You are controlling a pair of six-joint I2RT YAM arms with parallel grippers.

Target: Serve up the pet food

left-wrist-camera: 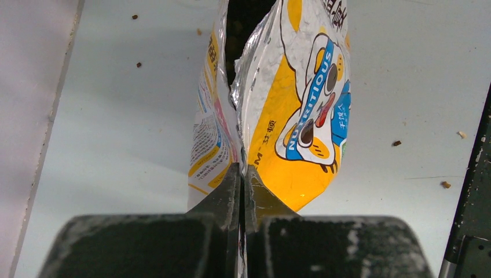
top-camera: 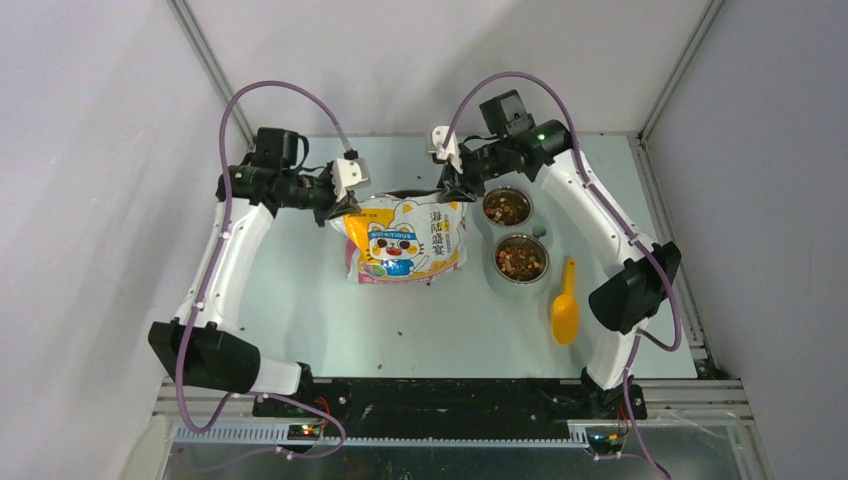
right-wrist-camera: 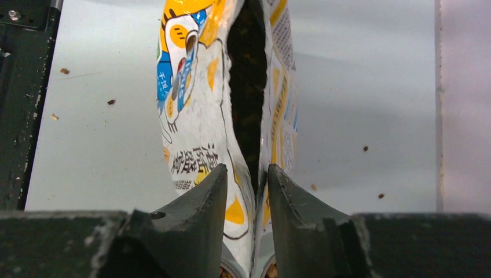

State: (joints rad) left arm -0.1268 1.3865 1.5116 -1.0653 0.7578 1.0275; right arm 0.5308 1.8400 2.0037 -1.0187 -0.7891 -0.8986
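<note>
The printed cat bag (top-camera: 405, 240) stands mid-table, mouth up and slightly parted. My left gripper (top-camera: 342, 207) is shut on its upper left edge; the left wrist view shows the jaws (left-wrist-camera: 242, 174) pinching the bag (left-wrist-camera: 301, 116). My right gripper (top-camera: 452, 187) is at the upper right edge; in the right wrist view it (right-wrist-camera: 247, 174) straddles the bag (right-wrist-camera: 191, 116) with the jaws slightly apart and the bag's layers not pressed together. Pet food (top-camera: 507, 207) fills the far steel bowl, and more (top-camera: 521, 260) fills the near bowl. The bag's inside is dark.
The two steel bowls (top-camera: 496, 262) stand right of the bag, close under my right arm. A yellow scoop (top-camera: 565, 312) lies on the table near the right arm's base. Loose pellets (left-wrist-camera: 396, 142) dot the table (top-camera: 300, 290). White walls enclose three sides.
</note>
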